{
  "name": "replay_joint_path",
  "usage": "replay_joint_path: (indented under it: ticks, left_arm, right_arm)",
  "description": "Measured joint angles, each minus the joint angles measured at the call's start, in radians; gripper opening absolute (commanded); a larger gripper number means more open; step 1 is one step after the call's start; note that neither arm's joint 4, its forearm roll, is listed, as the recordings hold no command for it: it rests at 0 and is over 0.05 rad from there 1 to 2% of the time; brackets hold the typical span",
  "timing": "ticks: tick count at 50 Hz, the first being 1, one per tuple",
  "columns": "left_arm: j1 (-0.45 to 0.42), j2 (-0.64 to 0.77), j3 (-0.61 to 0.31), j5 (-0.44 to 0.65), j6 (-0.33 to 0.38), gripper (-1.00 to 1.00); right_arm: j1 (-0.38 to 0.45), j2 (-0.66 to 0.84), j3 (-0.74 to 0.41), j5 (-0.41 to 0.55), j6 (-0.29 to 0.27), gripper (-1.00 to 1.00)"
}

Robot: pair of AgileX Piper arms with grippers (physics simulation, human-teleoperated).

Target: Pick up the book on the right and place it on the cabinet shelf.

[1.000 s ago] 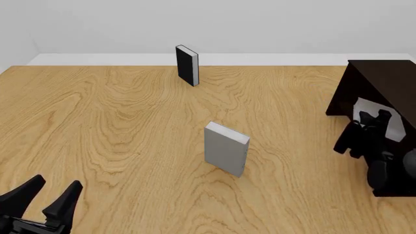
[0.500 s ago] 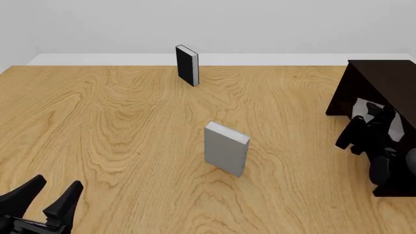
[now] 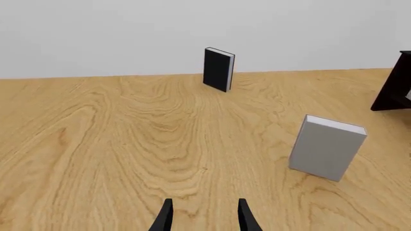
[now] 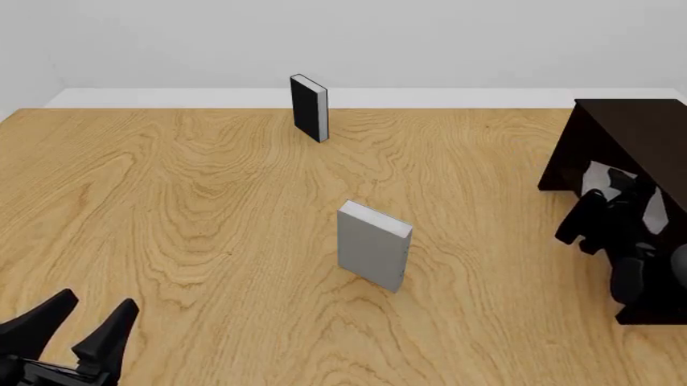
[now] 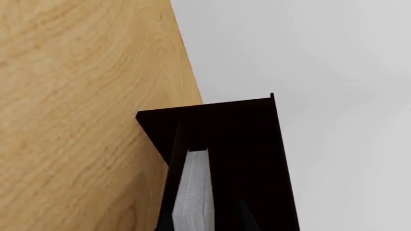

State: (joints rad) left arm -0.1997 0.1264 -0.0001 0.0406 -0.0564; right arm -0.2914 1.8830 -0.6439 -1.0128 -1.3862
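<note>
The light-grey book [image 4: 597,175] with white page edges stands in the recess of the dark brown cabinet [image 4: 633,129] at the right edge of the table. My right gripper [image 4: 617,195] is at the recess with the book between its fingers. In the right wrist view the book [image 5: 194,192] sits close to one finger with a gap to the other finger [image 5: 248,216], so the jaws look open. My left gripper [image 4: 77,322] is open and empty at the near left; it also shows in the left wrist view [image 3: 204,215].
A second grey book [image 4: 372,256] stands upright in the middle of the table and shows in the left wrist view [image 3: 326,147]. A thin black book [image 4: 309,107] stands at the far edge, also visible in the left wrist view [image 3: 218,69].
My right gripper has shifted slightly right and up, deeper toward the cabinet, with the book. The left arm and the other books have not moved.
</note>
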Motion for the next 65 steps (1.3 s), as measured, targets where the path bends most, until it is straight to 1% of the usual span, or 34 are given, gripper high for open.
replay_joint_path:
  ticks: [19,29,45,65]
  left_arm:
    - [-0.003,-0.01,0.0,0.011,-0.002,1.0]
    - [-0.003,-0.015,0.0,0.016,-0.003,1.0]
    - [-0.005,-0.019,0.0,0.021,-0.003,1.0]
    - [-0.006,-0.02,0.0,0.022,-0.004,1.0]
  right_arm:
    - [0.007,-0.016,0.0,0.033,0.012,1.0]
    - [0.048,-0.017,0.004,0.058,0.014,1.0]
    - [0.089,-0.014,0.012,0.06,0.018,1.0]
    - [0.112,-0.007,0.006,0.062,0.025,1.0]
